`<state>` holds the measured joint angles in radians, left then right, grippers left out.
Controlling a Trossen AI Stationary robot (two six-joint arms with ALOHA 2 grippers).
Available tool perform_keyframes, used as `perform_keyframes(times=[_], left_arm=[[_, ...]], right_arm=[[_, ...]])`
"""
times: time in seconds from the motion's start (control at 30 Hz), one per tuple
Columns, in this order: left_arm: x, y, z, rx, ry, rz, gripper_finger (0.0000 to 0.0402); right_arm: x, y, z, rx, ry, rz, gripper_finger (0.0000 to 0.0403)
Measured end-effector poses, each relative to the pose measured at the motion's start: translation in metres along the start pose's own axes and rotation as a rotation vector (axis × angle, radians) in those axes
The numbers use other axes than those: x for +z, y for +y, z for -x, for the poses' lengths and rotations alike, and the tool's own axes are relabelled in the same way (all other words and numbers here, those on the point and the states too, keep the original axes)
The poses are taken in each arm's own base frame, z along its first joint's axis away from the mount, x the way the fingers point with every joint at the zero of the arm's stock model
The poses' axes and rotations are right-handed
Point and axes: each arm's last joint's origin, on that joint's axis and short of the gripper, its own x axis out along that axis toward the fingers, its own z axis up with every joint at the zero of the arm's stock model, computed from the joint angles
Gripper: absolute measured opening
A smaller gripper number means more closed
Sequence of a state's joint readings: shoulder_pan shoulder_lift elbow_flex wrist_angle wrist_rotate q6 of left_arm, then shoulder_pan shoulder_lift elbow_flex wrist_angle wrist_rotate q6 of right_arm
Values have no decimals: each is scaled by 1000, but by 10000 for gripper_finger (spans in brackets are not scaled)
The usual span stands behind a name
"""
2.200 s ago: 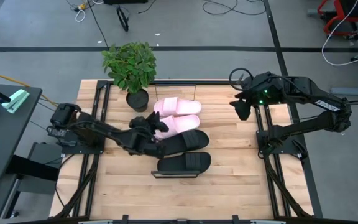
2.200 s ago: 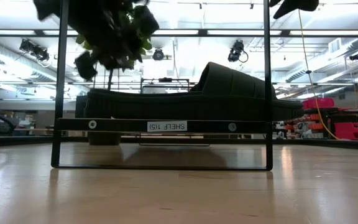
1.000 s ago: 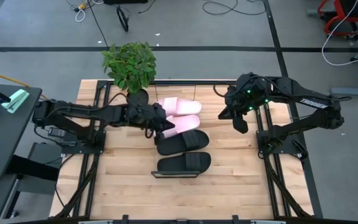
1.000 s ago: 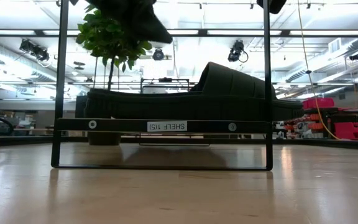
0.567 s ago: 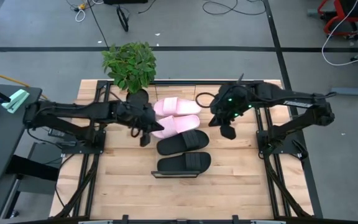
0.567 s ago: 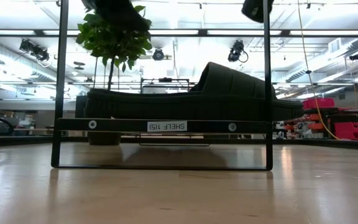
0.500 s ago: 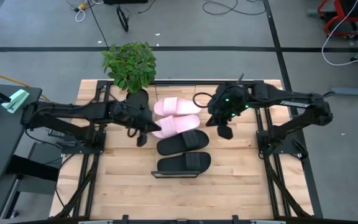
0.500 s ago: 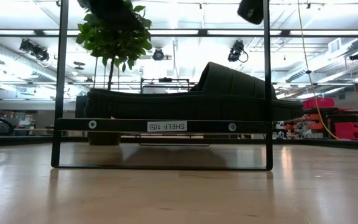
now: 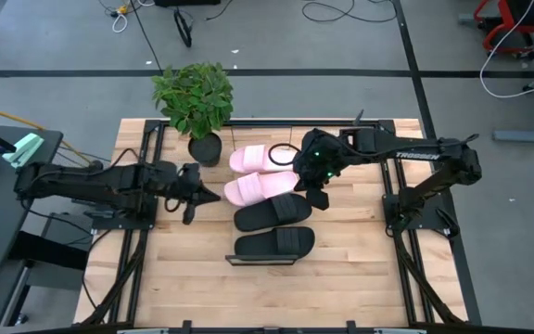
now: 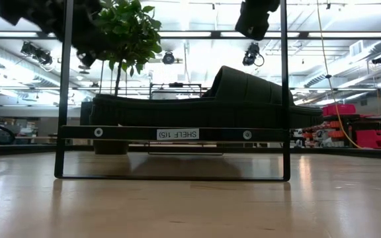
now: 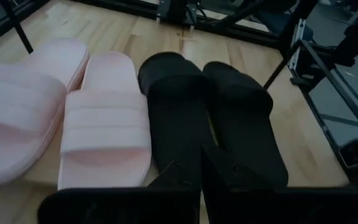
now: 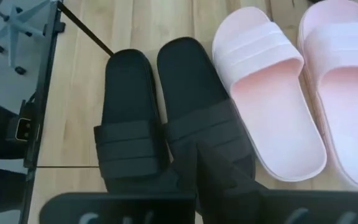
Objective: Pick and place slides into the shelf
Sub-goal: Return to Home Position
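Observation:
Two pale pink slides point(image 9: 263, 158) point(image 9: 259, 188) and two black slides point(image 9: 273, 211) point(image 9: 274, 244) lie side by side, soles down, on the shelf's light wood plank point(image 12: 79, 81). In the low view the near black slide point(image 10: 204, 106) sits on the shelf's black frame point(image 10: 65, 99). My left gripper point(image 9: 191, 197) point(image 11: 201, 171) is shut and empty, left of the slides. My right gripper point(image 9: 315, 190) point(image 12: 196, 171) is shut and empty. It hovers high point(image 10: 253, 20) just off the right ends of the near pink slide and the far black slide.
A potted plant point(image 9: 194, 100) stands at the table's far edge, left of the far pink slide. Black arm mounts point(image 9: 128, 204) point(image 9: 406, 209) stand at the table's left and right sides. Bare wood table point(image 9: 341, 278) lies near the front edge.
My left gripper has drawn back from the near pink slide's left end toward the table's left edge. My right gripper has gone toward the table's left, over to the slides' right ends, and come down a little. The slides lie still.

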<state>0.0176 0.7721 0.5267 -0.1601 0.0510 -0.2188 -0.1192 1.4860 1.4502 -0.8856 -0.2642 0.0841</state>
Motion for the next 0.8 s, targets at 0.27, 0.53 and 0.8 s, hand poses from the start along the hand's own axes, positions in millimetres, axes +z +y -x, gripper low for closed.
perform_keyframes(times=[0.27, 0.53, 0.8], left_arm=[[-18, 3, 21, -22, -100, 27, 4], [-24, 4, 37, -17, -183, 29, 4], [-26, 5, 38, -11, -167, -4, 32]], right_arm=[[0, -1, -1, -31, 4, -21, 0], [-26, -9, -25, -53, 8, -33, 0], [-51, -5, -41, -62, 93, 1, 2]])
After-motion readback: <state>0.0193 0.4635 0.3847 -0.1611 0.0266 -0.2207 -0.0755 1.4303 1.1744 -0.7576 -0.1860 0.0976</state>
